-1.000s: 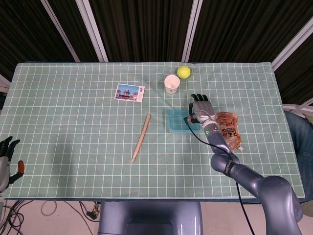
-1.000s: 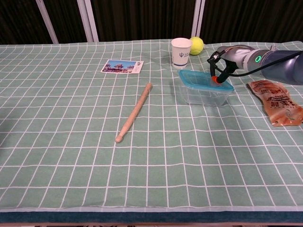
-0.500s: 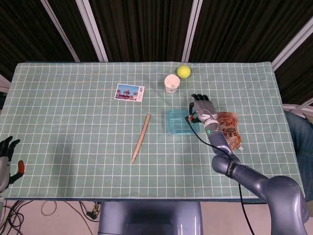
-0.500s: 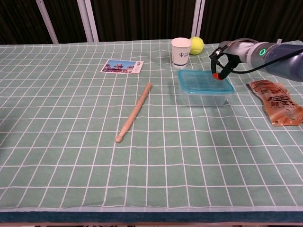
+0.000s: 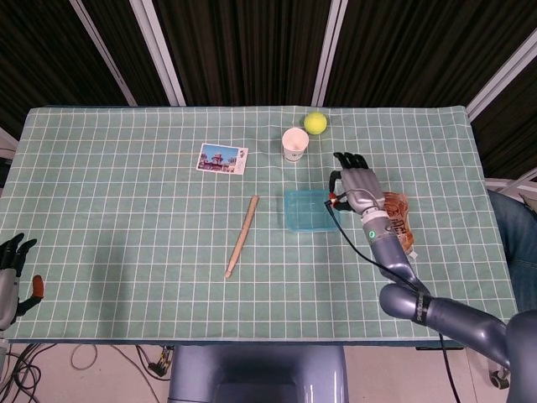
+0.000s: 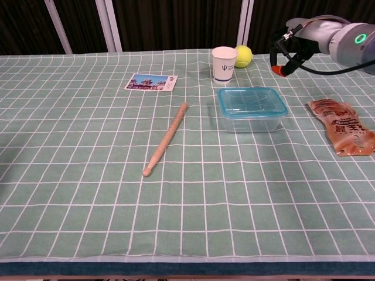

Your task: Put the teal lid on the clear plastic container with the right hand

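The teal lid [image 6: 252,100] lies flat on the clear plastic container [image 6: 252,120], right of the table's middle; from above the lid [image 5: 307,208] covers the box fully. My right hand [image 6: 299,44] hangs in the air above and to the right of the container, fingers apart and empty, touching nothing. In the head view the right hand [image 5: 357,181] shows just right of the lid. My left hand [image 5: 12,273] rests off the table's near left corner, fingers spread, holding nothing.
A wooden stick [image 6: 166,139] lies left of the container. A white paper cup [image 6: 224,64] and a yellow-green tennis ball [image 6: 243,55] stand behind it. An orange snack packet [image 6: 344,126] lies at the right, a postcard [image 6: 150,82] at the back left.
My right hand let go of the lid and rose up and to the right, away from the container. The lid went from tilted to flat on the box.
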Controlling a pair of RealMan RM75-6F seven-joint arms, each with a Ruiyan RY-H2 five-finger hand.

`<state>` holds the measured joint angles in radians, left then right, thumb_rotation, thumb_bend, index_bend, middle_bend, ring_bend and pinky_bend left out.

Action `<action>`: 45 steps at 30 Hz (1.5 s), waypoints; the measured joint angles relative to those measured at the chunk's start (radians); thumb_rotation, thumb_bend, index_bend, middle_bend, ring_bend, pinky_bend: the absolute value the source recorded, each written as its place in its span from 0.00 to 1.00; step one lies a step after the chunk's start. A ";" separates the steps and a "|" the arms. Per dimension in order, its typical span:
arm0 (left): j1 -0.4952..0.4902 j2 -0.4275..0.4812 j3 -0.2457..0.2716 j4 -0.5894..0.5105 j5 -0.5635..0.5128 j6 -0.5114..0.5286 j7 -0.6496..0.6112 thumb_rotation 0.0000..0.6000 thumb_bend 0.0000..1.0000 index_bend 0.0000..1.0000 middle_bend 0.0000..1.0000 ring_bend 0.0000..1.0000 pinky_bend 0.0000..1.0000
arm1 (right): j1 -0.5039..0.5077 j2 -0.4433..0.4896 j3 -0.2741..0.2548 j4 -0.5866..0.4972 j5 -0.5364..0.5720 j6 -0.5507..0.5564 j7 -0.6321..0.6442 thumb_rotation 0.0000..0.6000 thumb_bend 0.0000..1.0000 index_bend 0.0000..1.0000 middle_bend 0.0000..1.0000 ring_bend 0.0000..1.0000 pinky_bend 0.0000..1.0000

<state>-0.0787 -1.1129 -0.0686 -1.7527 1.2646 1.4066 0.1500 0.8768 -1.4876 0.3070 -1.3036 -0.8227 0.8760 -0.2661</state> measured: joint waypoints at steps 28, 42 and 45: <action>0.000 0.002 -0.002 0.003 0.001 -0.001 -0.006 1.00 0.57 0.11 0.00 0.00 0.00 | -0.118 -0.024 -0.086 -0.114 -0.114 0.089 0.000 1.00 0.47 0.67 0.09 0.00 0.00; 0.001 0.001 -0.002 0.003 -0.001 0.000 -0.004 1.00 0.57 0.11 0.00 0.00 0.00 | -0.109 -0.045 -0.080 -0.085 -0.114 0.065 -0.007 1.00 0.47 0.67 0.09 0.00 0.00; 0.001 0.002 -0.003 0.003 -0.002 0.001 -0.005 1.00 0.57 0.11 0.00 0.00 0.00 | -0.104 -0.052 -0.076 -0.074 -0.108 0.057 -0.010 1.00 0.47 0.67 0.09 0.00 0.00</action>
<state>-0.0779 -1.1114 -0.0718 -1.7495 1.2626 1.4072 0.1450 0.7725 -1.5400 0.2308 -1.3777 -0.9311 0.9329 -0.2758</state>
